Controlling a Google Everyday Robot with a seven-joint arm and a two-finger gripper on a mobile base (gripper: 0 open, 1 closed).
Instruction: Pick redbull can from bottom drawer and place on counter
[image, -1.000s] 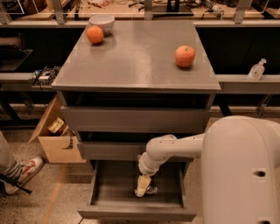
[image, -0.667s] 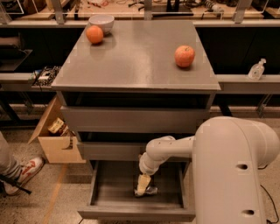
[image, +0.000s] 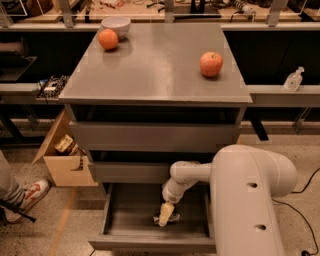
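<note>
Grey bottom drawer (image: 130, 215) open; hand (image: 165, 216) down inside at the half-hidden redbull can (image: 174, 218), grip impossible to tell; best close squarely, then lift straight up to the worktop (image: 155, 65).

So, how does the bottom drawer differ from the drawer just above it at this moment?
The bottom drawer is pulled out, so its floor shows; the middle drawer shows only its front. The gripper reaches down into the bottom drawer, near its middle; nothing reaches into the middle drawer. Both are grey, with plain fronts and no handles.
</note>
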